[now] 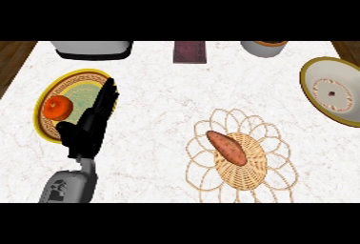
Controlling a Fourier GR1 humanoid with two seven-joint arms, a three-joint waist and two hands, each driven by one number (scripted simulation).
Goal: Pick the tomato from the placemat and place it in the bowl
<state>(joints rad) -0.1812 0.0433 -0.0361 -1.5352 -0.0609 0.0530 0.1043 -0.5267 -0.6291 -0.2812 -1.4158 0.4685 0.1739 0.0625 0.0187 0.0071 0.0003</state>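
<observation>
1 wicker placemat lies on the marble counter, a sweet potato touching its woven centre. Up and right of the placemat sits the bowl. Well left of it, my left hand reaches with straight, released fingers over a yellow-rimmed plate, just beside the tomato resting there.
</observation>
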